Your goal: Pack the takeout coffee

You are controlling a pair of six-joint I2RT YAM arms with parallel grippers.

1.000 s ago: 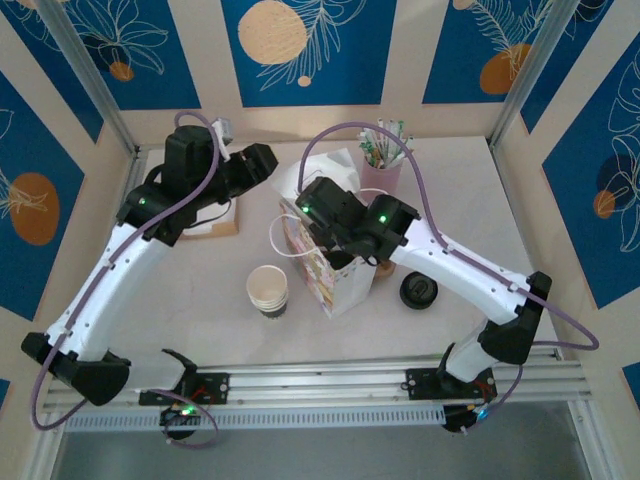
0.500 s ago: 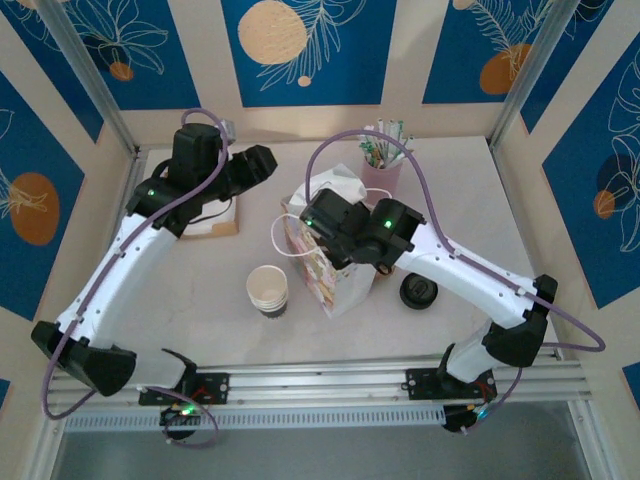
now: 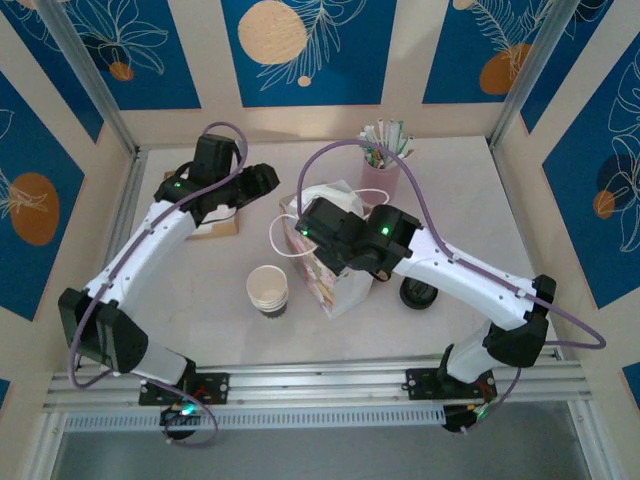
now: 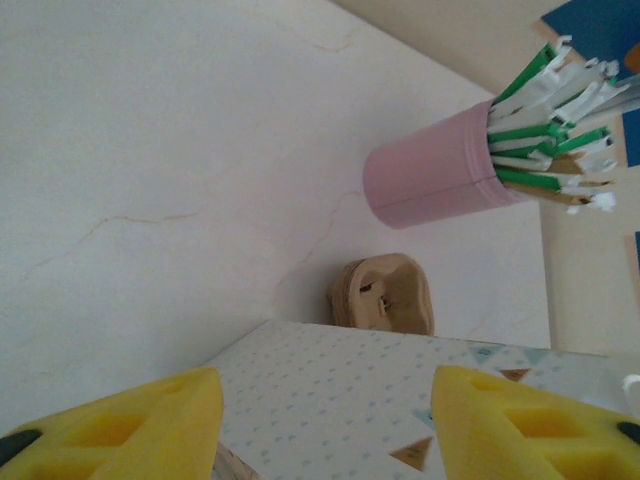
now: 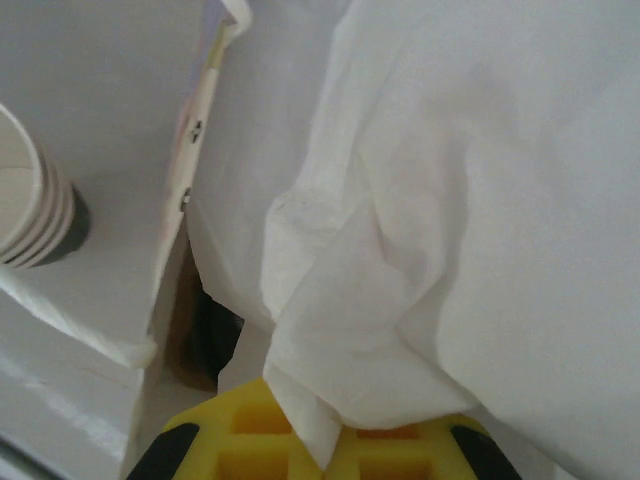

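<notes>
tissue at bag mouth, coffee position unconfirmed

right gripper [image 5: 322, 440]: jaws closed, with a tail of white tissue paper [image 5: 400, 200] pinched between the yellow fingers. the sheet lies crumpled over the open mouth of the patterned paper bag [image 3: 345, 285]. the bag stands upright mid-table with the right wrist directly above it.

takeout coffee: cannot place it for certain. a dark shape [image 5: 212, 335] sits low inside the bag beside the tissue, too shadowed to tell whether it is the cup's lid.

left gripper [image 4: 328, 425]: jaws partly apart, nothing between them. from above it sits toward the back left of the table [image 3: 200, 300], near the bag's far corner and pointing toward it.

other items:
- stack of lidless cups [image 3: 267, 290] just left of the bag.
- black lid [image 3: 420, 293] on the table right of the bag, partly under the right arm. cannot tell if a cup is beneath it.
- pink cup [image 4: 430, 180] of wrapped straws [image 4: 545, 120] at the back.
- brown sleeve [image 4: 385, 295] on the table between pink cup and bag.
</notes>
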